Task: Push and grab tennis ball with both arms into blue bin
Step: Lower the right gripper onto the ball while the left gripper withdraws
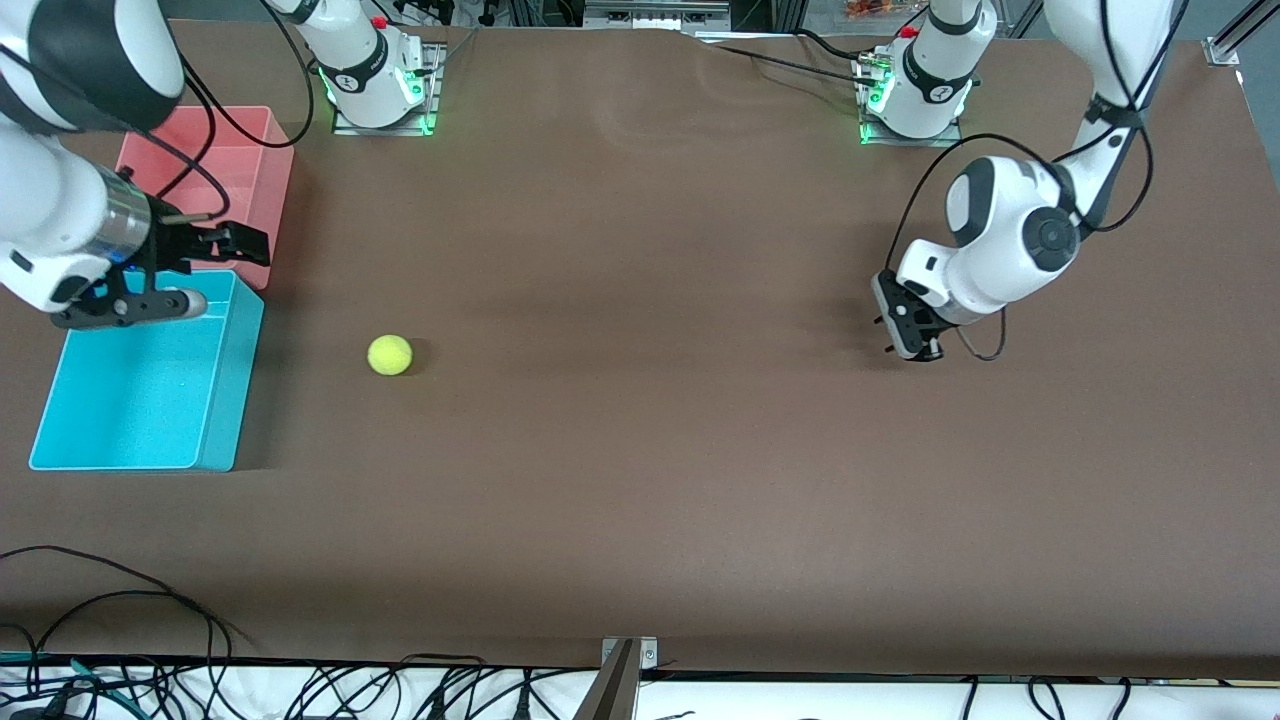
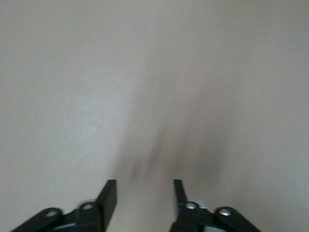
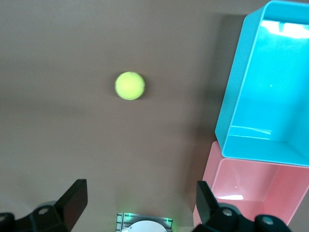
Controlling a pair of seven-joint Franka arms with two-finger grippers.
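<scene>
The yellow-green tennis ball (image 1: 389, 354) lies on the brown table, a short way from the blue bin (image 1: 232, 400) toward the left arm's end. The bin has nothing in it. My right gripper (image 1: 215, 272) hangs open above the seam where the blue bin meets the pink one, holding nothing. In the right wrist view the tennis ball (image 3: 130, 85) and blue bin (image 3: 270, 96) lie well ahead of the right gripper (image 3: 140, 188). My left gripper (image 1: 910, 352) sits low over the table near the left arm's end, well away from the ball. In the left wrist view the left gripper (image 2: 145, 186) stands open over bare table.
A pink bin (image 1: 250, 160) touches the blue bin on the side farther from the front camera; it also shows in the right wrist view as the pink bin (image 3: 251, 188). Black cables (image 1: 120, 600) lie along the table's front edge. The right arm's base (image 1: 375, 70) stands at the back.
</scene>
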